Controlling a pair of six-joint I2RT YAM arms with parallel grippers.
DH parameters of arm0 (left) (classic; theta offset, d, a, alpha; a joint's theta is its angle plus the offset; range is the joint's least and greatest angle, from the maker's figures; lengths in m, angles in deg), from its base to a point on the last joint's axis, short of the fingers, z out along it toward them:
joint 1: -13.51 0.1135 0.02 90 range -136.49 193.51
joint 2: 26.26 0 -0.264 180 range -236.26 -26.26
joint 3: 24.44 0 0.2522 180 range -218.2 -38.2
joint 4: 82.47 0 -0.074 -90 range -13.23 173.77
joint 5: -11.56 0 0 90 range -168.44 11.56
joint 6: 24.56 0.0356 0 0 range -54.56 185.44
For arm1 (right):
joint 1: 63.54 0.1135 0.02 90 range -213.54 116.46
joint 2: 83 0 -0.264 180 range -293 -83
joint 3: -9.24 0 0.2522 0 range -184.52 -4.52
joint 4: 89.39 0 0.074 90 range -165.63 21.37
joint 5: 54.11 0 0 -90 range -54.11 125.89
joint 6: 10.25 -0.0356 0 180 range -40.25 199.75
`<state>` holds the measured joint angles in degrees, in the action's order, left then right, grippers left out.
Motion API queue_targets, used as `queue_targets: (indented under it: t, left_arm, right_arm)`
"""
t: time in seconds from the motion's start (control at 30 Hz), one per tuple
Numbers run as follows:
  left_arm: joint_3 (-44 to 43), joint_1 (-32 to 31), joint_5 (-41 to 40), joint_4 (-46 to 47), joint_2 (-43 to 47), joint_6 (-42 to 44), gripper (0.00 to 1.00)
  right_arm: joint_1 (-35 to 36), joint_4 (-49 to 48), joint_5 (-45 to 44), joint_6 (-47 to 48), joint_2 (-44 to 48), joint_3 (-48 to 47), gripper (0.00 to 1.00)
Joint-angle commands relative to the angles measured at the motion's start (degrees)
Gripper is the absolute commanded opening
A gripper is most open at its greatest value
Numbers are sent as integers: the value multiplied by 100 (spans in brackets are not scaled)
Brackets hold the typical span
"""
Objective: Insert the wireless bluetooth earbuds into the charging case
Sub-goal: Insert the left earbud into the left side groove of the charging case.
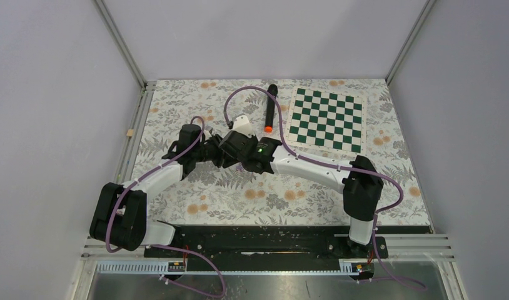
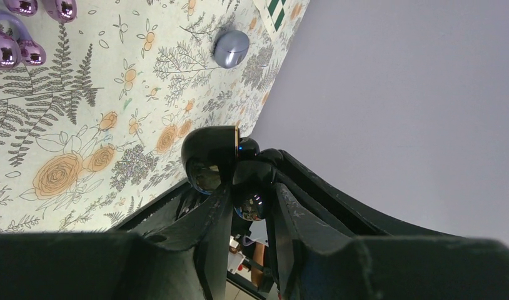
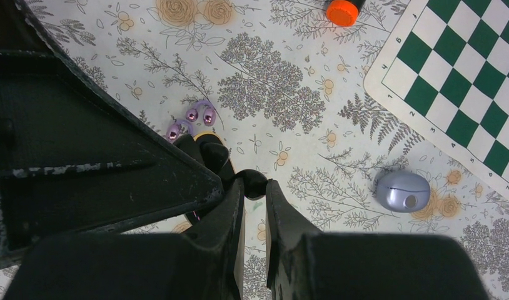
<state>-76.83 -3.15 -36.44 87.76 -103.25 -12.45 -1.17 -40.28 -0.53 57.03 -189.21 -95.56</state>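
Over the flowered table (image 1: 239,200), both arms reach in and meet a little to the left of the chessboard (image 1: 327,119), on the side nearer their bases. The left tool (image 2: 249,190) is clamped tight on a glossy black charging case (image 2: 208,156), which it holds up off the cloth; a thin gold rim shows along the case's edge. The right tool (image 3: 253,187) stands narrow, its tips pinched on a small black earbud (image 3: 252,181) that sits right against that case, though from here I cannot tell whether the bud is already touching its seat. Farther from the chessboard than the two tools, a little cluster of pale purple earbuds (image 3: 200,115) lies loose on the cloth, close together. A rounded pale purple case (image 3: 402,190) rests shut on the table just off the chessboard's edge, not touching it. The long black microphone (image 1: 270,107) lies beside the chessboard's left edge, its orange end pointing toward the arms. A purple cable loops over the tools on that same left side.
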Motion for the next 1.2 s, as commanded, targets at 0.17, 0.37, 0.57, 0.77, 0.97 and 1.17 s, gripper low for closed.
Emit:
queue_targets:
  t: [0.17,0.37,0.57,0.77,0.97,1.17]
  left_arm:
    - [-4,49,-64,592,39,-192,0]
    - [-19,52,-61,615,59,-201,0]
    - [-30,54,-68,706,56,-127,0]
    - [-84,52,-43,835,44,-90,0]
    - [-158,51,-30,812,-28,-21,0]
    - [-171,50,-79,832,1,103,0]
  right_arm:
    - [144,232,304,120,237,175,0]
    - [144,208,617,-23,158,143,0]
    - [154,194,811,-161,154,99,0]
    - [213,317,615,35,176,57,0]
    - [258,420,428,198,240,93,0]
    - [262,808,232,-103,233,-120,0]
